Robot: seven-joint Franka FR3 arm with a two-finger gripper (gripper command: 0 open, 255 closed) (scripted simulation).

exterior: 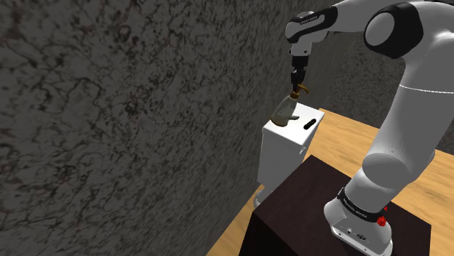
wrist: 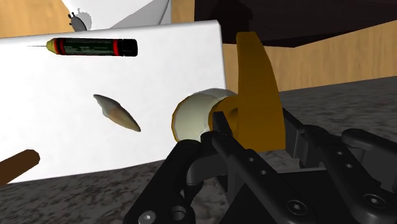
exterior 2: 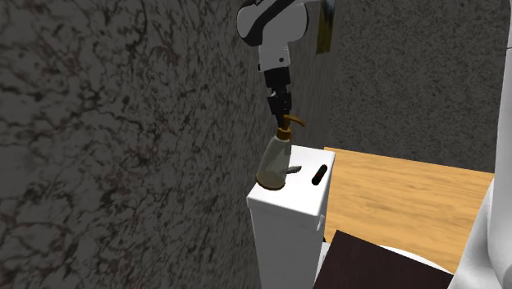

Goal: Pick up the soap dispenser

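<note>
A dark, veined wall (exterior: 109,109) takes up the left half of the shoulder view and of the second exterior view. Right of it, near the upper middle of both pictures, hangs the soap dispenser (exterior: 286,109) (exterior 2: 275,162). It is a pale, see-through bottle with an amber pump (exterior: 300,90) (exterior 2: 289,125) (wrist: 257,83), and its base is tilted toward the wall.

The black hand (exterior: 295,89) (exterior 2: 281,115) (wrist: 251,127) comes straight down from above and is clenched on the neck just under the pump. In the wrist view its fingers (wrist: 222,146) clasp the neck on both sides.

The bottle's base is at the wall-side edge of a narrow white counter (exterior: 287,156) (exterior 2: 287,209) (wrist: 159,146). Whether it touches the top cannot be told.

On the counter top, just right of the bottle in the second exterior view, lies a small beige sliver (exterior 2: 293,170) (wrist: 116,112). Further right lies a black marker (exterior: 309,122) (exterior 2: 319,173) (wrist: 92,46) with red bands near its ends. In the wrist view a brown stick (wrist: 16,167) shows at the lower left of the white top.

Right of the counter runs a wooden floor (exterior: 356,134) (exterior 2: 410,189). The dark stand (exterior: 305,204) sits at the lower right of the shoulder view, and the white arm (exterior: 407,116) rises from it and bends over to the hand.
</note>
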